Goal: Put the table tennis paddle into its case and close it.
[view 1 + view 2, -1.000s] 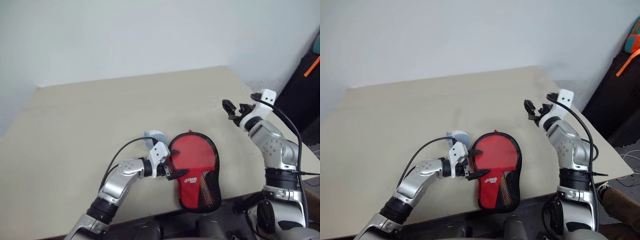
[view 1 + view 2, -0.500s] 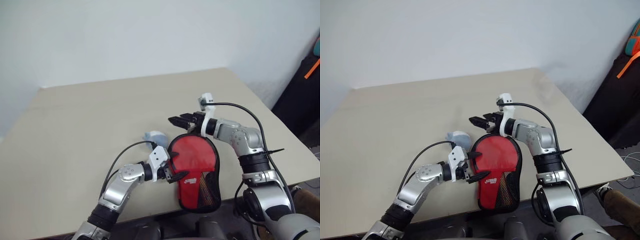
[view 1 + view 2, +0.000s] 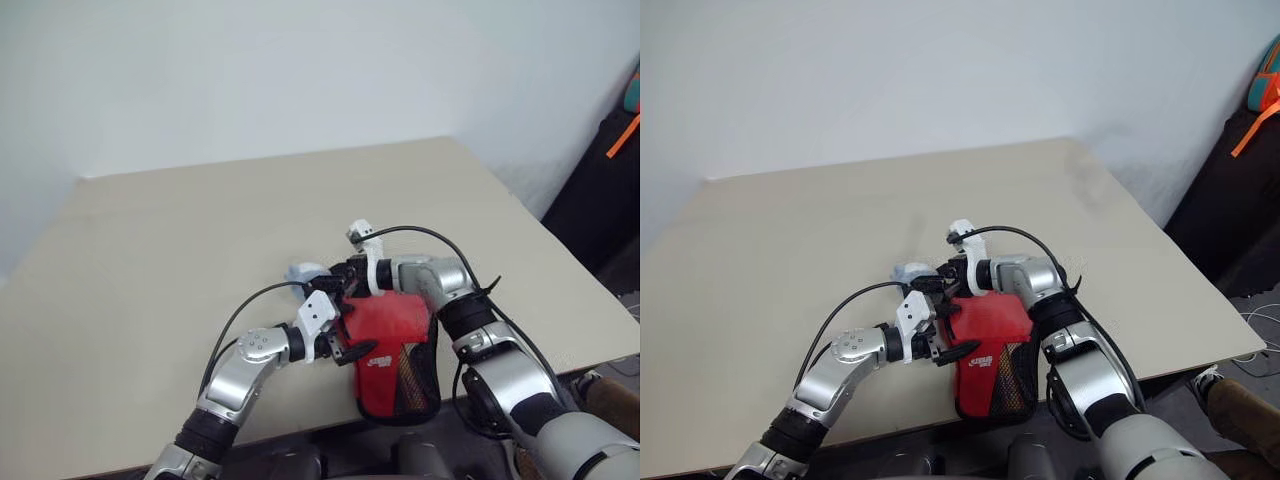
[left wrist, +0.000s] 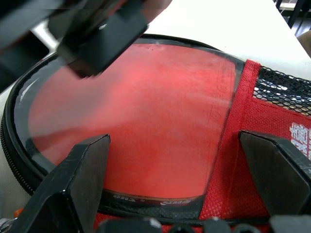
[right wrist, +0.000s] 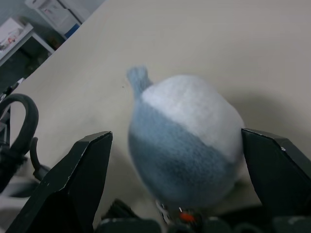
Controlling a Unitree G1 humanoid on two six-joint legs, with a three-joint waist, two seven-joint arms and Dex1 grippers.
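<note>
The case (image 4: 252, 131) looks like red woven cloth with a black mesh panel (image 4: 284, 90), a black zip edge and a clear, slightly glossy window. The lump (image 5: 182, 141) is soft, fuzzy grey-blue and white fabric. The table (image 3: 200, 220) is smooth, matt beige.

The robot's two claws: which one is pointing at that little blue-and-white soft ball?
The right gripper: the grey-blue and white soft lump sits between its open fingers. The left gripper faces the red case instead.

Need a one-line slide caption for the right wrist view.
Right gripper, fingers open, faces a grey-blue and white soft lump lying on the beige table.
</note>
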